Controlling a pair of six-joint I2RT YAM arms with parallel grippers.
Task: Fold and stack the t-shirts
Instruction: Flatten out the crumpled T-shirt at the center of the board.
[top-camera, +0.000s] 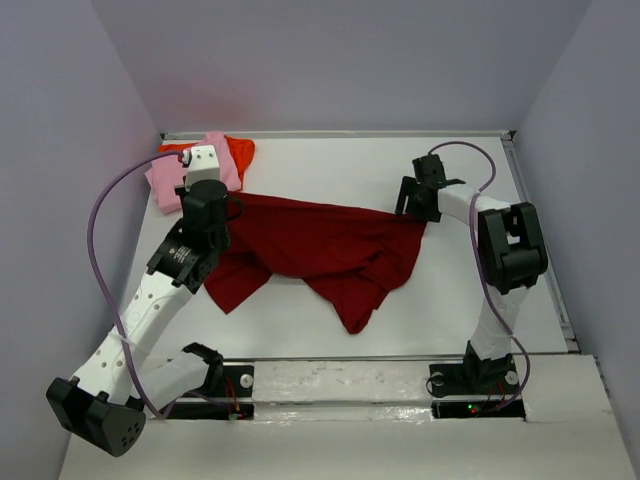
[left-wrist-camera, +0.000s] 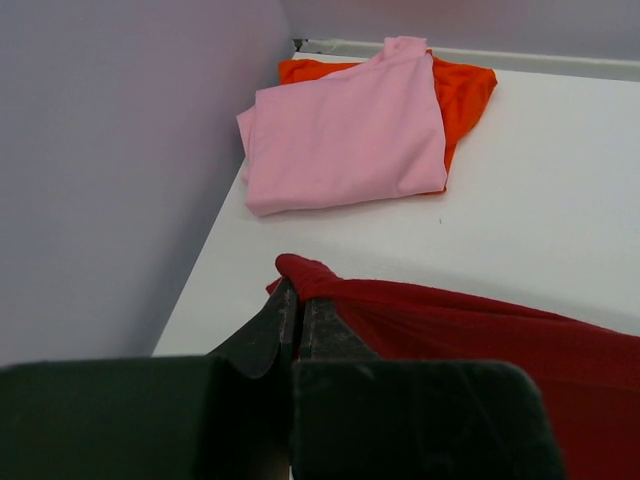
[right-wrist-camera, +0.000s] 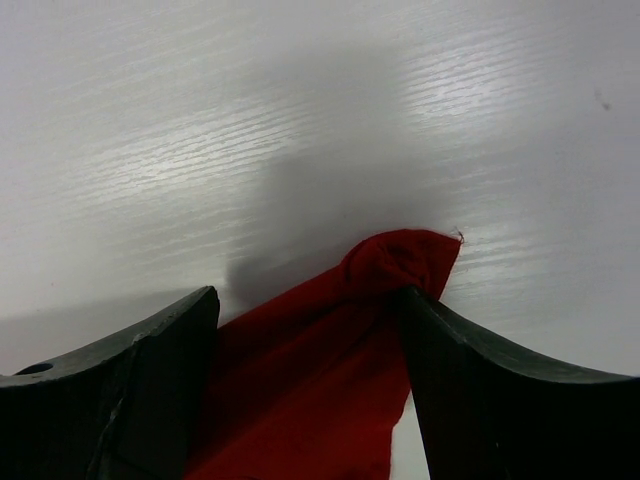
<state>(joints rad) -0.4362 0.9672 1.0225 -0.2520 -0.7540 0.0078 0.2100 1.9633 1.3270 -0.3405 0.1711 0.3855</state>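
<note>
Between the wide-apart jaws of the right gripper (right-wrist-camera: 305, 300), a corner of the dark crimson soft cloth t-shirt (top-camera: 320, 245) is lying unclamped — lifting now is risking leaving it behind. Left gripper (left-wrist-camera: 298, 300) is clamping the far edge — pulling alone is risking bunching.

Stacked shirts (top-camera: 165, 182) lie behind (leftward) the spread shirt (top-camera: 320, 245).

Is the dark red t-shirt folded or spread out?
Spread out, not folded: the dark red t-shirt lies rumpled across the table, one end pinched by the left end effector.
</note>
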